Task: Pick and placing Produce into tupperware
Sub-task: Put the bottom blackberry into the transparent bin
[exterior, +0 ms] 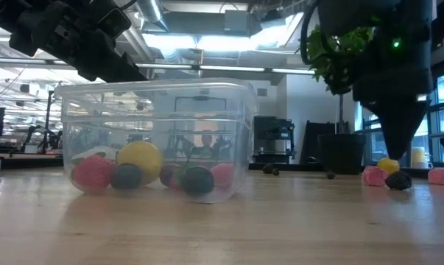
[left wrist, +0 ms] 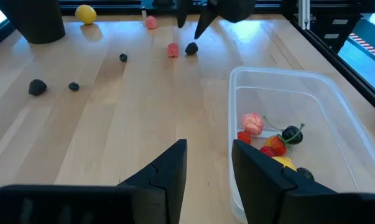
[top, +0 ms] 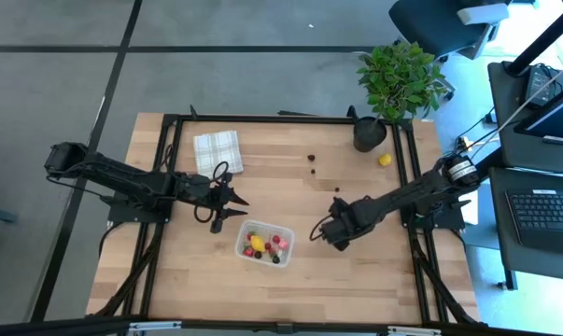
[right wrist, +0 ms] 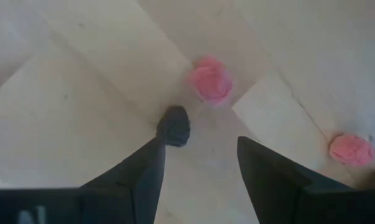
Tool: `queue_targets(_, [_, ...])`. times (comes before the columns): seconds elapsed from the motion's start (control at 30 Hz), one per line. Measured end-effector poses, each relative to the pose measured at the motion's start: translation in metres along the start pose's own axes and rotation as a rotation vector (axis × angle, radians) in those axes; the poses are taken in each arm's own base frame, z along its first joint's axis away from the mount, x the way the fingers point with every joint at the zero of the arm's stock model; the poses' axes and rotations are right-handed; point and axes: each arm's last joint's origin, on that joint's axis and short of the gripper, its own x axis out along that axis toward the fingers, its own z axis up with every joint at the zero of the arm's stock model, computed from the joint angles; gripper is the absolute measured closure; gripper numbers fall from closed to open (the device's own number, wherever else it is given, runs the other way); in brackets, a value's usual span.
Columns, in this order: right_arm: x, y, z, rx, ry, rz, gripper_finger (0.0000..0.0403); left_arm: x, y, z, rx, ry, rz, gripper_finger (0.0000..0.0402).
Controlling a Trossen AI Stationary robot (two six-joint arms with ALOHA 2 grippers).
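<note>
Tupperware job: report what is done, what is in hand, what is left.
Done: several berries and a yellow piece lie in the clear plastic rectangular tub. In hand: the right gripper, open, hangs over a small dark berry on the table; nothing is held. The left gripper waits open beside the tub. Left: two pink berries, a yellow lemon-like ball, dark pieces.

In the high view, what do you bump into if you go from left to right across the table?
Cloth → left tool → tub → right tool → plant pot → lemon.
</note>
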Motion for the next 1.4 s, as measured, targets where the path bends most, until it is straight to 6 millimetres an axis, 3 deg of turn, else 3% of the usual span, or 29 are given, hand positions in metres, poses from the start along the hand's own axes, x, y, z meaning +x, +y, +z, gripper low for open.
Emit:
queue_targets(0.6, [0.033, -0.001, 0.0, -0.031, 0.003, 0.13, 0.02, 0.0, 0.0, 0.0, 0.0, 0.0, 0.0, 0.028])
queue_targets(0.8, [0.036, -0.004, 0.003, -0.015, 0.011, 0.131, 0.0202, 0.0, 0.0, 0.0, 0.0, 0.0, 0.0, 0.028])
queue_targets(1.2, [0.037, -0.004, 0.004, -0.008, 0.051, 0.155, 0.0303, 0.0, 0.0, 0.0, 0.0, 0.0, 0.0, 0.028])
queue_targets(1.4, [0.036, -0.004, 0.004, 0.015, 0.057, 0.158, 0.0307, 0.0, 0.0, 0.0, 0.0, 0.0, 0.0, 0.028])
